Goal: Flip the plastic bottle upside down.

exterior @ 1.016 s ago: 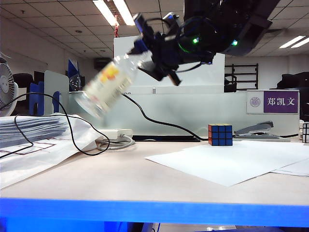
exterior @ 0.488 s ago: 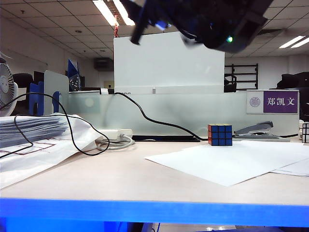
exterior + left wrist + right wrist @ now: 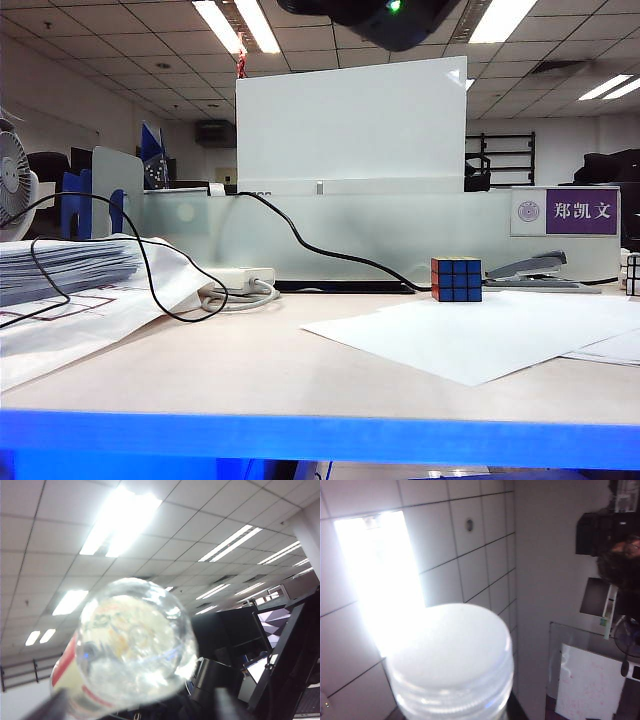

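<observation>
Lifted beyond exterior view since a second ago: plastic bottle (image 3: pixel 451 662), cap facing right gripper (image 3: pixel 452 715), grip unclear. Left gripper (image 3: pixel 135 707) spread wide beside bottle base. Rubik's cube (image 3: pixel 456 279) on table (image 3: pixel 240 370) at 3 o'clock.

An open office: tiled ceiling (image 3: pixel 110 40) with fluorescent strip lights (image 3: pixel 240 25), frosted glass partition (image 3: pixel 330 235), white board (image 3: pixel 350 125), purple nameplate (image 3: pixel 565 211), fan (image 3: pixel 12 185)

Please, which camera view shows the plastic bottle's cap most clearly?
The right wrist view: the clear wide cap fills its foreground, end-on. The left wrist view shows only the plastic bottle from its base end, with some label. The exterior view shows no bottle, only the table.
</observation>
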{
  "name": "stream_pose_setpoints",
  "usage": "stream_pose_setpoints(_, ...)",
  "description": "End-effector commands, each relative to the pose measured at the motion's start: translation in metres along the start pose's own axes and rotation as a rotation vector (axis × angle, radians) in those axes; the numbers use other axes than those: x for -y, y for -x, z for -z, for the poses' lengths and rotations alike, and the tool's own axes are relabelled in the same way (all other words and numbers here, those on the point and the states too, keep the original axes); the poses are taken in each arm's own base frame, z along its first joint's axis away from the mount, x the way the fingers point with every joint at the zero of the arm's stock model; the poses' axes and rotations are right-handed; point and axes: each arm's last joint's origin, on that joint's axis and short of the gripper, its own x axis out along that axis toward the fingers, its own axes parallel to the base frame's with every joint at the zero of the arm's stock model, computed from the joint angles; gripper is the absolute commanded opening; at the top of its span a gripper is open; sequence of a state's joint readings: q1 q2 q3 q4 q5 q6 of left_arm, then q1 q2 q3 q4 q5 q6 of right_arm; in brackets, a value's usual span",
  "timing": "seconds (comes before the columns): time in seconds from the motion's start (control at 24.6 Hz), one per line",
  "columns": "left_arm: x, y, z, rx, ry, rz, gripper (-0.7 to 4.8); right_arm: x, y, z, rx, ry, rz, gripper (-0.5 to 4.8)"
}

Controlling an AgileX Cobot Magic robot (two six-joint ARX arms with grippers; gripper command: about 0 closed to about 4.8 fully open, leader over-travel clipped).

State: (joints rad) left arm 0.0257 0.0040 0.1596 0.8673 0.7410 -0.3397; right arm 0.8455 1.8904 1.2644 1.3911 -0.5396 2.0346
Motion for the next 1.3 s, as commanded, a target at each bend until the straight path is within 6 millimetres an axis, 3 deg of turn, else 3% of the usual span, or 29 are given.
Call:
stream_pose_setpoints(0.04,0.000,-0.002,-0.006,0.021,-0.054,-0.010,4.41,-0.017,-0.009,0.005,-0.020,0.004,-0.066,-0.06)
stream_pose_setpoints(0.16,-0.001,-0.003,-0.011,0.042,-0.137,-0.037,4.68,-0.015,-0.019,0.014,-0.042,-0.018,-0.071,-0.06)
stream_pose_setpoints(0.33,-0.001,-0.004,-0.017,0.066,-0.302,-0.063,4.67,-0.006,-0.029,0.031,-0.049,-0.093,-0.062,-0.06)
stream_pose_setpoints(0.61,0.000,-0.007,-0.032,0.138,-0.424,-0.113,4.67,0.004,-0.040,0.048,-0.077,-0.142,-0.016,-0.06)
stream_pose_setpoints(1.3,-0.003,-0.012,-0.037,0.134,-0.460,-0.128,4.57,0.023,-0.054,0.081,-0.122,-0.186,0.059,-0.06)
